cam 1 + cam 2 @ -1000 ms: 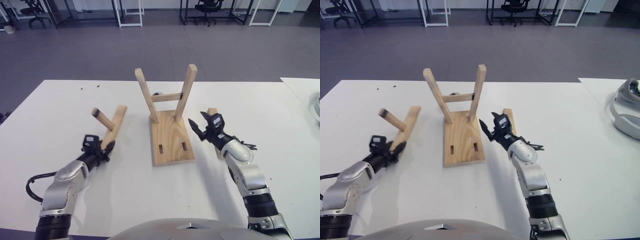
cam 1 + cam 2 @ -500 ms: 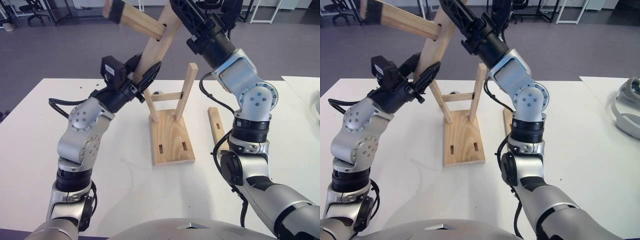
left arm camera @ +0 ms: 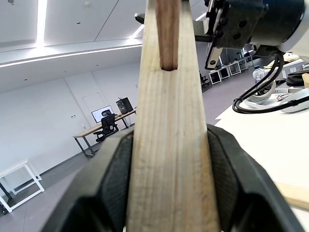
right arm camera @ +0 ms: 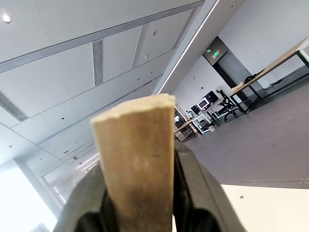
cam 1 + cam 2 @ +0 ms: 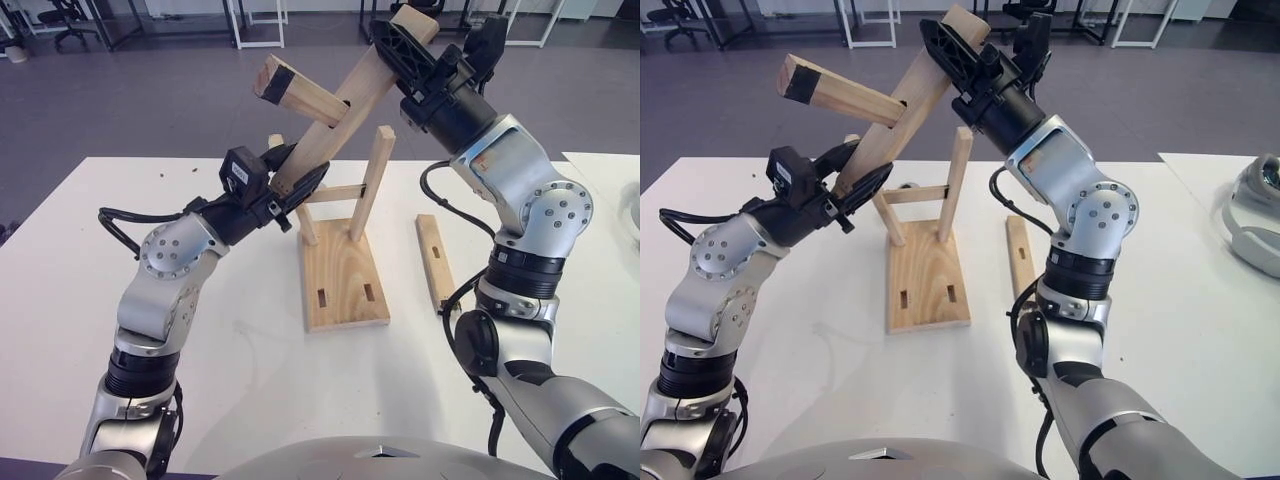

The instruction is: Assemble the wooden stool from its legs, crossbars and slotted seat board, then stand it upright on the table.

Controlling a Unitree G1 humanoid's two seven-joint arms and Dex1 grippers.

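One white surface: a broad tabletop carries the stool parts, and a second white top sits just past its right corner.
Room behind: grey floor, with white-framed desks and black office chairs along the far side.
Seat board: lies flat at the middle of the surface. Two upright legs, joined by a short crossbar, rise from its far end. Two empty slots show at its near end.
Loose wooden bar: lies flat on the surface just right of the seat board, not touching it.
Raised leg piece: a long leg with a side stub that has a dark tip. It hangs tilted in the air above the far end of the seat board, well clear of the surface.
Left hand: closed on the lower end of the raised leg piece, with a dark finger pressed to each side of the wood.
Right hand: clamps the upper end of the same piece, higher and farther right. The end of the wood sticks out between its fingers.
Right edge: a white and grey device rests on the second white top.
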